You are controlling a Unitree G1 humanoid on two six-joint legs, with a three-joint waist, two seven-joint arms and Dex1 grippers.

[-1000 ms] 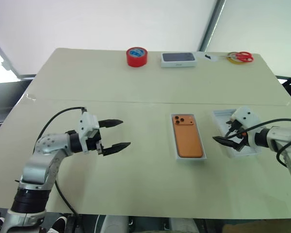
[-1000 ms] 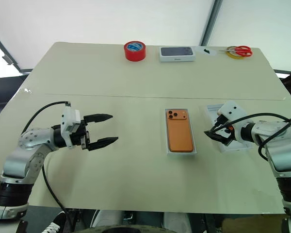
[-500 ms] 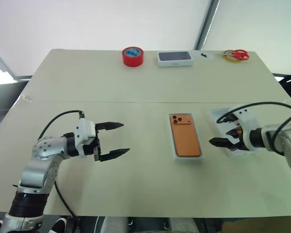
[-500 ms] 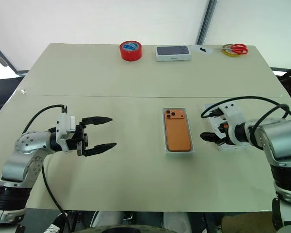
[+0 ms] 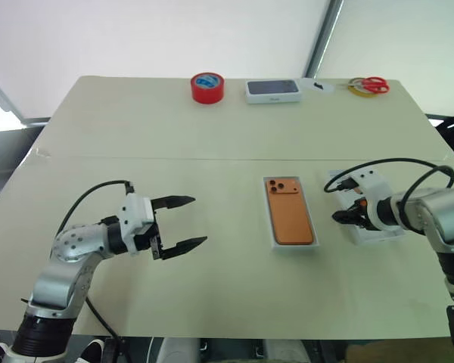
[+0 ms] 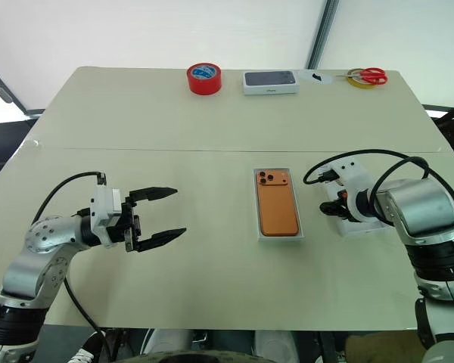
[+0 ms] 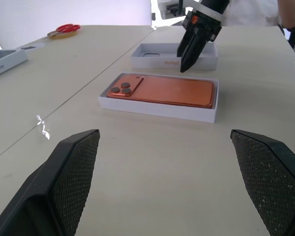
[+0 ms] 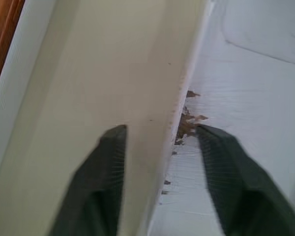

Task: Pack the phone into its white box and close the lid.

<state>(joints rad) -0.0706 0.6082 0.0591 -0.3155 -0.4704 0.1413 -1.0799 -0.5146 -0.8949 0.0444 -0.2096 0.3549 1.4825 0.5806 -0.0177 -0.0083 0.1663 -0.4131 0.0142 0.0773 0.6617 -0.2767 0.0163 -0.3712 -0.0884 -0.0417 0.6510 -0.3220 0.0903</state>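
The orange phone lies camera-side up inside the white box at the table's middle right. Just right of it rests the lid, its pale inside facing up. My right gripper points down at the lid's left wall. In the right wrist view its fingers straddle that wall, one over the table and one inside the lid, with a gap on each side. My left gripper hovers open and empty at the left, pointing towards the phone.
Along the far edge sit a red tape roll, a closed white box with a dark phone picture, red scissors and a yellowish tape ring. A seam runs across the table.
My right gripper has tipped downward over the lid's left wall and its fingers have narrowed. The left gripper stays open and nearly still. The camera view shifted slightly.
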